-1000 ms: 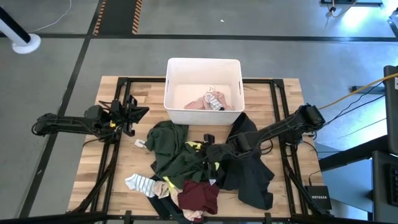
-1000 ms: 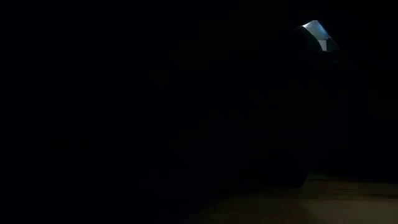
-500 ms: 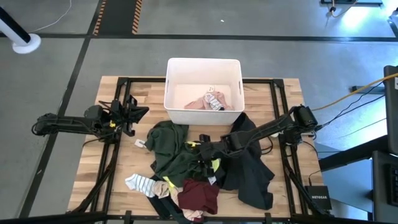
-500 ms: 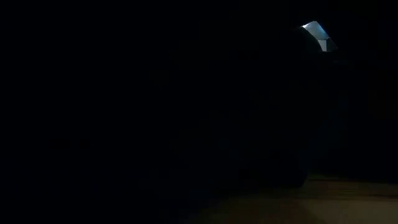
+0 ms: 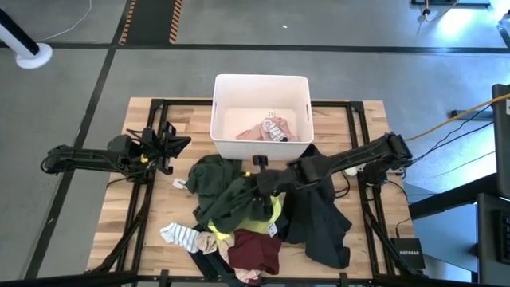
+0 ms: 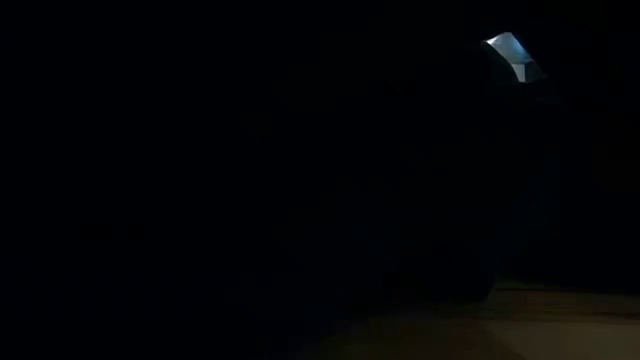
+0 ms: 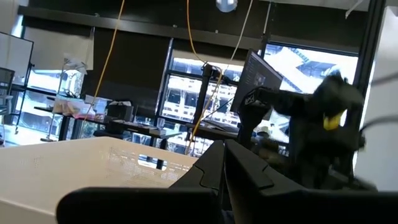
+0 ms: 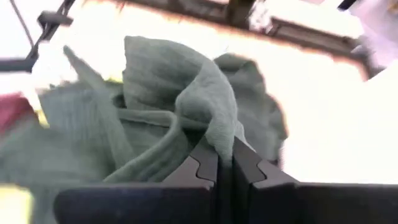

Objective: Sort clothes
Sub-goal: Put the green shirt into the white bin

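Observation:
The clothes lie heaped on the wooden table's middle: a dark green garment (image 5: 213,182), a black one (image 5: 320,219), a yellow one (image 5: 276,212), a maroon one (image 5: 255,250) and a striped sock (image 5: 178,233). My right gripper (image 5: 256,185) reaches in from the right and is shut on the green garment (image 8: 155,112). The white bin (image 5: 260,86) stands behind the heap, with a pink garment (image 5: 256,132) and a striped sock in it. My left gripper (image 5: 174,143) waits shut at the table's left. The low view is dark. My right gripper pinches a raised fold of the dark green garment (image 8: 212,127) between its two fingertips, at the garment's right side. The fingers come from the table's right, slanting down. The fold stands up in a bunch at the fingers; the rest of the garment lies on the heap.
A small white tag (image 5: 179,184) lies on the bare wood left of the heap. A light beige piece (image 5: 215,237) sits between the sock and the maroon garment. The black table frame's rails (image 5: 143,191) show through at both sides.
My right gripper has shut on the dark green garment and gone a little toward the table's left and far edge. The garment's right part has bunched up toward the gripper, and more of the yellow garment shows beneath it.

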`<action>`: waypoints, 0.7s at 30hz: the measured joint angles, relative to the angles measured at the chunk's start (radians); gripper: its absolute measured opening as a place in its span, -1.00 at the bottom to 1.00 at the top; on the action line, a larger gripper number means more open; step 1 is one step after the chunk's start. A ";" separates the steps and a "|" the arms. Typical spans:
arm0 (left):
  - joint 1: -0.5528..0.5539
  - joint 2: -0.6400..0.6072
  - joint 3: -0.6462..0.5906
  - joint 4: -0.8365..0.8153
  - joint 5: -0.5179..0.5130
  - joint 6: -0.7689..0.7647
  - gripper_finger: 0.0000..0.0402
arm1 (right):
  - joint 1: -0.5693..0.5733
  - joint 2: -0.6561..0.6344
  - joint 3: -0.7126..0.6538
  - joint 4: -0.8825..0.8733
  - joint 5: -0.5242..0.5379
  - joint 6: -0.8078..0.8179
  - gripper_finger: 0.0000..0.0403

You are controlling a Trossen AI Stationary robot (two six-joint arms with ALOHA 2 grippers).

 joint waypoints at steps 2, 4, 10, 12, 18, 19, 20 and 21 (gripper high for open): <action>0.000 0.000 0.000 0.000 0.000 0.000 -0.96 | -0.002 -0.016 0.042 -0.015 0.046 -0.021 -0.91; 0.000 0.000 0.000 0.000 0.000 0.000 -0.96 | -0.008 -0.031 0.085 -0.026 0.098 -0.044 -0.88; 0.000 0.000 0.000 0.000 0.000 -0.010 -0.96 | -0.074 -0.050 0.248 -0.095 0.140 -0.098 -0.92; 0.000 0.000 0.000 0.000 0.000 -0.010 -0.96 | -0.098 -0.050 0.295 -0.117 0.140 -0.109 -0.92; 0.000 0.000 0.000 -0.002 0.000 -0.016 -0.96 | -0.171 -0.049 0.415 -0.117 0.135 -0.147 -0.90; 0.000 0.000 0.000 -0.002 0.000 -0.017 -0.96 | -0.182 -0.049 0.434 -0.116 0.135 -0.152 -0.91; 0.000 0.000 0.000 -0.002 0.000 -0.017 -0.96 | -0.194 -0.049 0.455 -0.117 0.135 -0.158 -0.91; 0.000 0.000 0.000 -0.002 0.000 -0.017 -0.96 | -0.205 -0.049 0.476 -0.115 0.135 -0.168 -0.91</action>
